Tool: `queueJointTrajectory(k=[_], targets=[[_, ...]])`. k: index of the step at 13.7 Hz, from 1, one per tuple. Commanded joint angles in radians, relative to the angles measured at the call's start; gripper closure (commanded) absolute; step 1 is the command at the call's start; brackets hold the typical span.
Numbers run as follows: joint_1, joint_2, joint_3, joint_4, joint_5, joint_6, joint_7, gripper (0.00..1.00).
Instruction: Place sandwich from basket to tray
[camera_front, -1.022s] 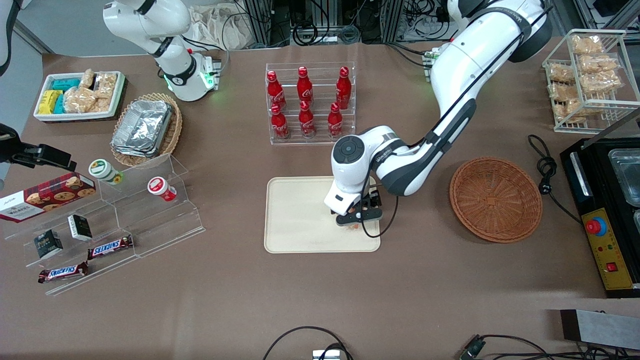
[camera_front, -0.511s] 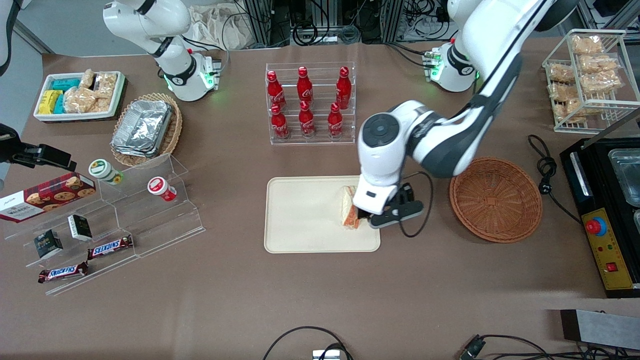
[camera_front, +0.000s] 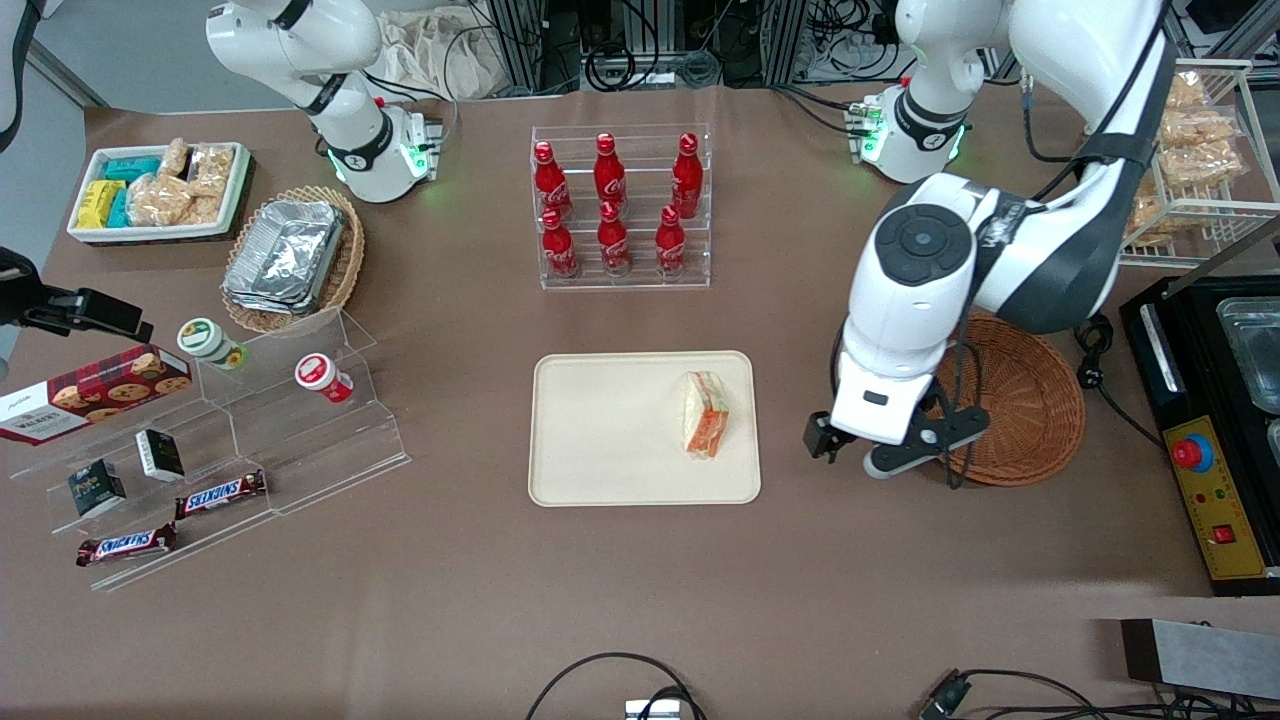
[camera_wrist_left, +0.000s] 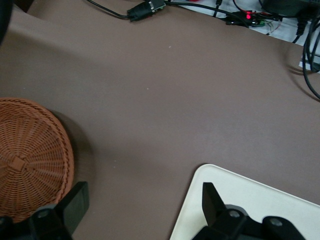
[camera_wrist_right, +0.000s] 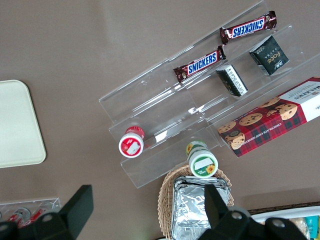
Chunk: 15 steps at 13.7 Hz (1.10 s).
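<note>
A: Where's the gripper (camera_front: 862, 452)?

B: Raised over bare table between the tray (camera_front: 600, 470) and the basket (camera_front: 1030, 400), its 2 fingers (camera_wrist_left: 72, 205) spread wide, holding nothing.

A: And the sandwich (camera_front: 704, 414)?

B: Lying on the tray, near the tray's end closest to the gripper, well apart from the fingers. The basket sits just beside the gripper toward the working arm's end.
</note>
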Motion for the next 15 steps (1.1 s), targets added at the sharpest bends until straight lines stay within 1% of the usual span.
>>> queueJointTrajectory(k=[1,3,4,6,9,12,13,15], targets=[[0.033,-0.023,-0.004,0.015,-0.026,-0.046,0.034,0.0],[0.046,-0.047,0.002,0.006,-0.046,-0.068,0.113,0.0],[0.05,-0.061,0.017,0.004,-0.075,-0.09,0.155,0.0],[0.047,-0.112,0.095,-0.014,-0.155,-0.095,0.259,0.0],[0.035,-0.19,0.234,-0.042,-0.282,-0.104,0.476,0.0],[-0.015,-0.245,0.383,-0.039,-0.365,-0.141,0.676,0.0],[-0.022,-0.264,0.414,-0.037,-0.391,-0.153,0.743,0.0],[-0.02,-0.294,0.427,-0.033,-0.392,-0.193,0.819,0.0]])
